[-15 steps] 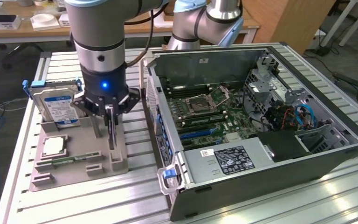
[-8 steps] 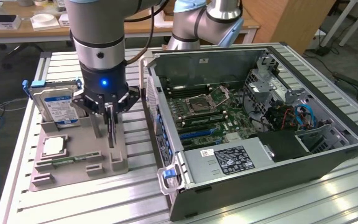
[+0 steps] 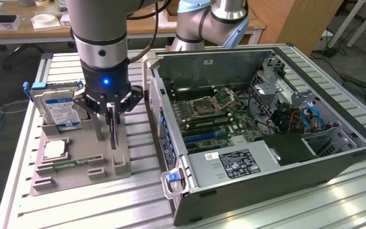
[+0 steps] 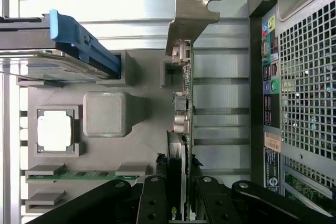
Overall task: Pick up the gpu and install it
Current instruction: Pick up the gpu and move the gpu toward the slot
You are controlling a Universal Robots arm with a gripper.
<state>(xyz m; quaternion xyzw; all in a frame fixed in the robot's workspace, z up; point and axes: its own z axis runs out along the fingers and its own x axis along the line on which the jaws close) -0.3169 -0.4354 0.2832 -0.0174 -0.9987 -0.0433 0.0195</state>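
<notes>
The ribbed silver aluminium desk (image 3: 94,210) lies nearest in the exterior view. On it, toward the exterior view's right, stands the open dark metal computer case (image 3: 266,191). A grey power supply box (image 3: 230,162) sits at its near end, with the green motherboard (image 3: 211,117) beyond.

Just beside the case, on the exterior view's left, sits a grey moulded plastic tray (image 3: 110,169). Its near slots hold a narrow green memory stick (image 3: 68,164) and a square silver processor chip (image 3: 55,149). Farther back, a silver hard drive with a blue-white label (image 3: 59,109) stands upright in it.

The gpu (image 3: 113,133), a thin flat green-board card, stands on edge along the side of the tray nearest the case. The black tool (image 3: 110,109) hangs straight above it on a grey robot arm and is clamped on the card's upper edge. Whether the card's lower edge sits in its slot or just above it cannot be told.

In the wrist view the two black fingers (image 4: 153,198) press the gpu (image 4: 188,108) from either face. Its silver metal end bracket (image 4: 191,14) is at the end away from the tool (image 4: 181,187). The case's perforated wall (image 4: 304,77) runs alongside.

Farthest back stand a second grey-and-blue robot arm (image 3: 202,21) and a wooden desk (image 3: 17,33).
</notes>
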